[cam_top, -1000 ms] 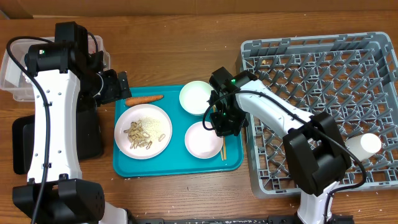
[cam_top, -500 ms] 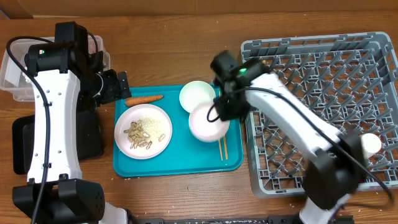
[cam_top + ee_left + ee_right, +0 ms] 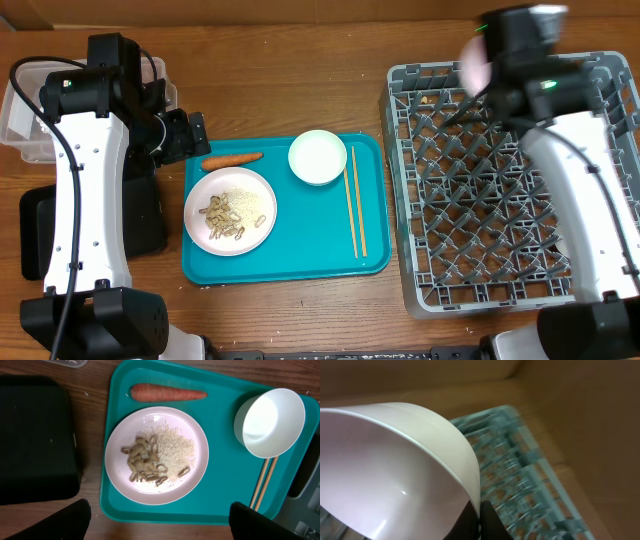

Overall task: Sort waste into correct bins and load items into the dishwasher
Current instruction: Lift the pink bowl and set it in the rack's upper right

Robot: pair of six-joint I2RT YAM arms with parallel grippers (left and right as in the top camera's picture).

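Observation:
My right gripper (image 3: 480, 521) is shut on the rim of a white bowl (image 3: 395, 475), held tilted high above the back left of the grey dishwasher rack (image 3: 500, 220); from overhead only the bowl's edge (image 3: 470, 62) shows beside the arm. My left gripper (image 3: 160, 522) hangs open and empty over the back left edge of the teal tray (image 3: 290, 262). On that tray lie a white plate (image 3: 156, 455) with beige scraps (image 3: 145, 460) and rice, an orange carrot (image 3: 168, 393), a second white bowl (image 3: 270, 422) and chopsticks (image 3: 263, 482).
A clear plastic tub (image 3: 25, 120) stands at the far left, partly under the left arm. The black tray (image 3: 35, 445) lies just left of the teal tray. The right arm crosses over the rack's right side.
The right gripper has lifted one bowl off the teal tray and swung it up and right over the rack, uncovering the chopsticks. The left arm has not moved.

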